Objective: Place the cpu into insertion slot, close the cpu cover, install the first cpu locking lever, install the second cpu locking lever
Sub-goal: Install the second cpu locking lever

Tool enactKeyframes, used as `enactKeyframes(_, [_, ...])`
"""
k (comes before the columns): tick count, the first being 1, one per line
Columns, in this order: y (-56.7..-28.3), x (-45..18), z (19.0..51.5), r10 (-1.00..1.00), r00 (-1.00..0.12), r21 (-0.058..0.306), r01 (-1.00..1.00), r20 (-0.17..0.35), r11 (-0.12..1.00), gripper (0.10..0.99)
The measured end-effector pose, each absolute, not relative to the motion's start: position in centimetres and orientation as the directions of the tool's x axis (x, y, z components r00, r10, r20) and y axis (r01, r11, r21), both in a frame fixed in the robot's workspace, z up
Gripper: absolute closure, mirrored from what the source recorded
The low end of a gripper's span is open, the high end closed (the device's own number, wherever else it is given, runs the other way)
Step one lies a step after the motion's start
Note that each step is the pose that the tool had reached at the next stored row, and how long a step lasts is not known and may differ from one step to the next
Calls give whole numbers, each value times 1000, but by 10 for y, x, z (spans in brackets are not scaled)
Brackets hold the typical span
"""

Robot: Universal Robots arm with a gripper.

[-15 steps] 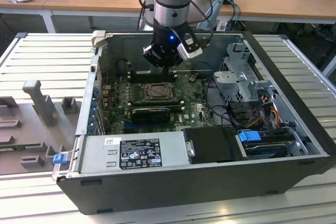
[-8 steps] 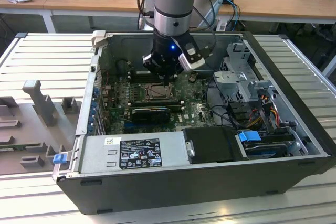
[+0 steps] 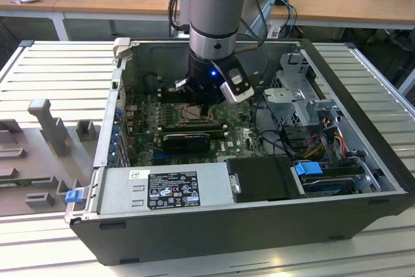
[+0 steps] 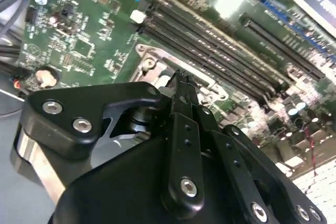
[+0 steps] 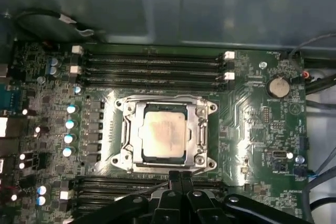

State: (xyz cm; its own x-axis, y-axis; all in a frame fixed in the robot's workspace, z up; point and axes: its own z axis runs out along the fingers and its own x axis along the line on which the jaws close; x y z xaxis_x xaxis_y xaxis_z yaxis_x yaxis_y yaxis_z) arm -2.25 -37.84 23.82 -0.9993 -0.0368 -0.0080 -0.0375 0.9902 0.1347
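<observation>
Hanging over the open computer case, the arm sets its gripper low above the green motherboard, just at the near edge of the insertion slot. Both wrist views show the black fingers pressed together, slim and flat-sided, with nothing pinched between them; the tips stand at the socket's metal frame, and contact with it appears likely but cannot be confirmed from these angles. In the first wrist view the cpu lies seated in the slot, a flat square with a dull, pale metal top. The cpu cover, a thin bright metal frame with a large square window, lies flat down around the chip, its screw bosses showing at the corners. Long black memory slots run in parallel rows on the far side of the socket, and more rows lie beside the gripper. A round silver coin battery sits flat on the board, well apart from the socket. In the exterior view the case is a dark sheet-metal box resting on a ribbed grey table; the gripper body hides only a small part of the socket there. The locking levers cannot be made out clearly in any view.
</observation>
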Motion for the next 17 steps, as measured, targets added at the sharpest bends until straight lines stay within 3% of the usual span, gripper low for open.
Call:
enactKeyframes(12, [-383, -49, 221, -42, -999, 151, -43, -8, 988, 980])
enactKeyframes(17, [-389, -61, 219, -43, -999, 179, -45, -10, 983, 980])
